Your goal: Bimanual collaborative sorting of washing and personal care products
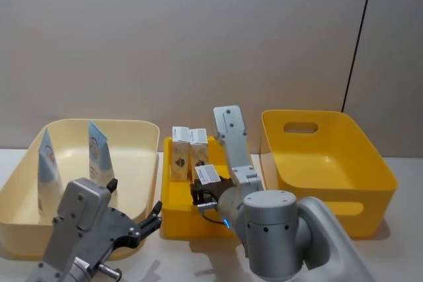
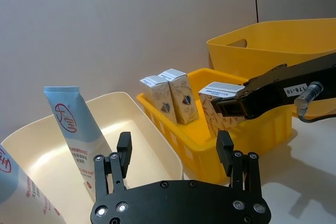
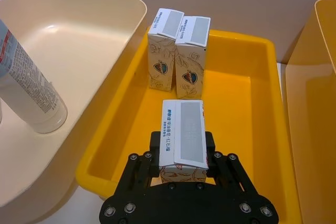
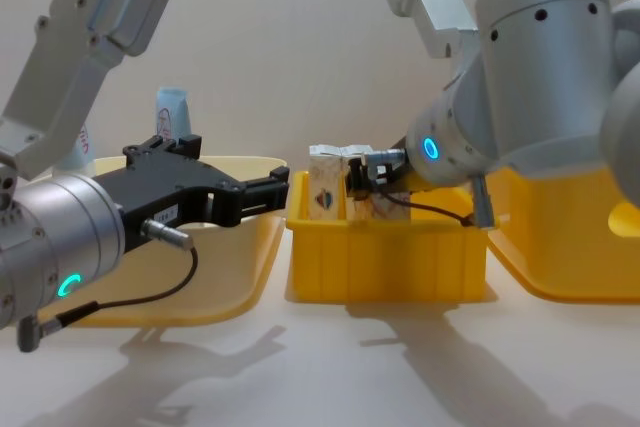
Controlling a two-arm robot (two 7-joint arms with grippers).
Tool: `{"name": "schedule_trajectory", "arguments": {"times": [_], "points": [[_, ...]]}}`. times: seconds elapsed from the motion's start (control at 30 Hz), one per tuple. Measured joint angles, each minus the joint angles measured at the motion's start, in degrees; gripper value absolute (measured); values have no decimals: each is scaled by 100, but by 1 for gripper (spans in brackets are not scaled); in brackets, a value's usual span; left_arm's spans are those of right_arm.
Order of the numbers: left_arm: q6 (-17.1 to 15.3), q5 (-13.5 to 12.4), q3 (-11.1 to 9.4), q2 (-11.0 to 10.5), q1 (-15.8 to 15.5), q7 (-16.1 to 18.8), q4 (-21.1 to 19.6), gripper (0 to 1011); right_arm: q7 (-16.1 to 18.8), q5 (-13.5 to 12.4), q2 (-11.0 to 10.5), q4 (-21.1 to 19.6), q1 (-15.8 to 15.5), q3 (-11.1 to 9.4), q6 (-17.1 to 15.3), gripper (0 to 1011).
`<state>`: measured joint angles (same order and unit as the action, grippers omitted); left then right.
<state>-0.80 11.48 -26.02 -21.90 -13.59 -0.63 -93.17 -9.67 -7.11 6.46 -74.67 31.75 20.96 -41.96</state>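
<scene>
**Item: small white carton** (image 3: 182,129), blue-and-red print, upright.
Location: inside the yellow tray (image 3: 247,38), near end. Whether its base touches the floor cannot be told.

**Right hand** (image 3: 181,153): fingers closed to carton width, clamping its two sides just below the top flap.

**Left hand** (image 2: 175,149): fingers spread wide, holding nothing. It hovers by the near corner of the cream bin (image 2: 157,124).

**Also present:** two like cartons (image 3: 178,56) side by side at the tray's far end. Two light-blue squeeze tubes (image 2: 73,124) stand in the cream bin. A large yellow bin (image 1: 330,156) is on the bench, right.

**Handling note (judged):** likely seating the carton with its fellows. Keep it vertical, lower it straight, stay clear of the standing pair, and release only once it is seated.
</scene>
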Motion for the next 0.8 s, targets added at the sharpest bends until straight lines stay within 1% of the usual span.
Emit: {"name": "schedule_trajectory", "arguments": {"times": [0.3, 0.43, 0.6, 0.77, 0.8], "points": [[0, 0, 0, 0, 0, 0, 0, 1003, -1, 6, 3, 3, 1, 0, 10, 444], [0, 0, 0, 0, 0, 0, 0, 1004, 41, 13, -13, 1, 21, 18, 68, 443], [0, 0, 0, 0, 0, 0, 0, 1003, 141, 27, -49, -38, 58, 46, 205, 444], [0, 0, 0, 0, 0, 0, 0, 1004, 276, 43, -100, -136, 120, 66, 451, 444], [0, 0, 0, 0, 0, 0, 0, 1002, 276, 43, -100, -136, 120, 66, 451, 444]]}}
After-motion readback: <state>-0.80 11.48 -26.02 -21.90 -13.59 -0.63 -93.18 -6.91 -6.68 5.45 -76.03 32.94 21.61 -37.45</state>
